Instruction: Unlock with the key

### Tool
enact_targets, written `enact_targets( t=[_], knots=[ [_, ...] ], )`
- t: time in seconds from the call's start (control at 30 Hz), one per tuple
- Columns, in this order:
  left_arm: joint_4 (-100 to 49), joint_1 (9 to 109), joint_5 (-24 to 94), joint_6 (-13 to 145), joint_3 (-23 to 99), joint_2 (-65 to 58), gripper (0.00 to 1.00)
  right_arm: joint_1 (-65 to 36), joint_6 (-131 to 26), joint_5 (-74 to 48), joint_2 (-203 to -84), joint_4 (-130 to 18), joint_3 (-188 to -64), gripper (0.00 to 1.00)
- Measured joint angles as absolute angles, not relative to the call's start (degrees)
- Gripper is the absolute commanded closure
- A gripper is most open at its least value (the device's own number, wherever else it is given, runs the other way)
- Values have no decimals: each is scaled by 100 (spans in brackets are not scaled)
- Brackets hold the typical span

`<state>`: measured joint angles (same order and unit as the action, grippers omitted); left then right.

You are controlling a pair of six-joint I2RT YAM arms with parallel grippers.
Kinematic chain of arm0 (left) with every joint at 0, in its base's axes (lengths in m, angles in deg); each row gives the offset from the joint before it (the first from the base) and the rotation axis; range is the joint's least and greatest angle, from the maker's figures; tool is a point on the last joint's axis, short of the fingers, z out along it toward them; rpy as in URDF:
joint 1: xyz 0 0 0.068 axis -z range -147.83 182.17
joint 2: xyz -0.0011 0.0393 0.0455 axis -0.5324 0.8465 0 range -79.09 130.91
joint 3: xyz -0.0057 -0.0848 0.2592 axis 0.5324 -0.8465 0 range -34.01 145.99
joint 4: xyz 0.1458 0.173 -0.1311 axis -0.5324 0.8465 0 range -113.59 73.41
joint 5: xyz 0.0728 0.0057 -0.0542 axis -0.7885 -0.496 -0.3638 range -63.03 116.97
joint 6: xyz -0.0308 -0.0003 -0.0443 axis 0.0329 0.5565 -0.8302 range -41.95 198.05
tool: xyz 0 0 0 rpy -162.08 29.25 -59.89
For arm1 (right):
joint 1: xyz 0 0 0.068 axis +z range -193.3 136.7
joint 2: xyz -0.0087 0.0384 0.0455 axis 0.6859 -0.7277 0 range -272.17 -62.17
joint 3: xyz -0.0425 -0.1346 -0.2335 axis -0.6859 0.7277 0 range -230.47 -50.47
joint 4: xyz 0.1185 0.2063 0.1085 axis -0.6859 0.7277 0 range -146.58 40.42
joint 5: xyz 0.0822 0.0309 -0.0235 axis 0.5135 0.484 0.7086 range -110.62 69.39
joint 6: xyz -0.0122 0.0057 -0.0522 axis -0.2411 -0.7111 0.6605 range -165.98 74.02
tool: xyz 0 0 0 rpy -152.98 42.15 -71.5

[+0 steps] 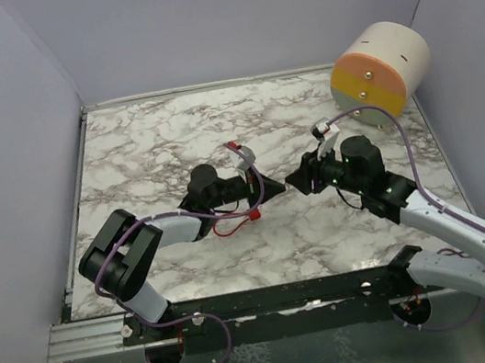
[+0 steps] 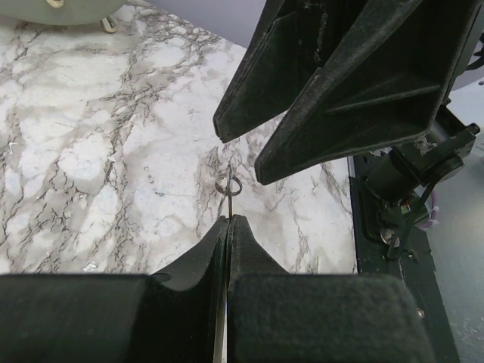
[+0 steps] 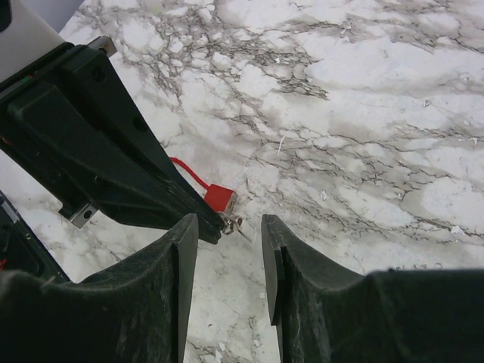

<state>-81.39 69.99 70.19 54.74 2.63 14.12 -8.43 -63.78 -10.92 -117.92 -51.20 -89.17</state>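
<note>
A small red padlock (image 3: 220,198) with a red cable loop lies on the marble table; in the top view it lies (image 1: 253,219) just under my left arm. My left gripper (image 2: 229,219) is shut on a thin metal key, whose ring (image 2: 227,184) sticks out past the tips. In the right wrist view the key (image 3: 234,224) shows at the left gripper's tip, just in front of the padlock. My right gripper (image 3: 228,221) is open and empty, facing the left gripper tip to tip (image 1: 293,179), the key just ahead of its fingers.
A beige cylinder (image 1: 379,70) with an orange and yellow face lies at the back right corner. Grey walls enclose the table on three sides. A black rail (image 1: 272,300) runs along the near edge.
</note>
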Motion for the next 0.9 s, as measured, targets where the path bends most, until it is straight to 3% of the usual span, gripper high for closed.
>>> enact_targets(
  t=[0.9],
  knots=[
    [-8472, 6296, 7550, 4445, 263, 1421, 100, -1199, -6566, -509, -13117, -6405, -9361, 65]
  ],
)
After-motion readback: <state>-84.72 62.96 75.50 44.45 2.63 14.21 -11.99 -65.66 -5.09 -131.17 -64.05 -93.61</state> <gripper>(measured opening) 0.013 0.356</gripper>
